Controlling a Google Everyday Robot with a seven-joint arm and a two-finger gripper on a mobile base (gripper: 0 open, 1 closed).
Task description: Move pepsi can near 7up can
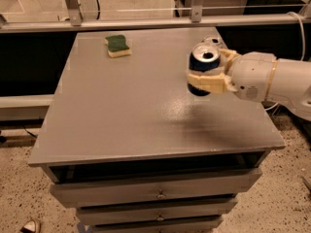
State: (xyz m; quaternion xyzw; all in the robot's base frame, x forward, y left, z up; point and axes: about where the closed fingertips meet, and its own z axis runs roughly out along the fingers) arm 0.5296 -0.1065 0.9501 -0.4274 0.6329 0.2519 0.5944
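Note:
My gripper is shut on the pepsi can, a dark blue can with a silver top, and holds it upright above the right part of the grey table. The white arm reaches in from the right. The 7up can stands just behind the held can near the table's far right edge; only its silver top shows, the rest is hidden by the pepsi can and my gripper.
A green and yellow sponge lies at the table's far left of centre. The table has drawers below its front edge. A metal rail runs behind the table.

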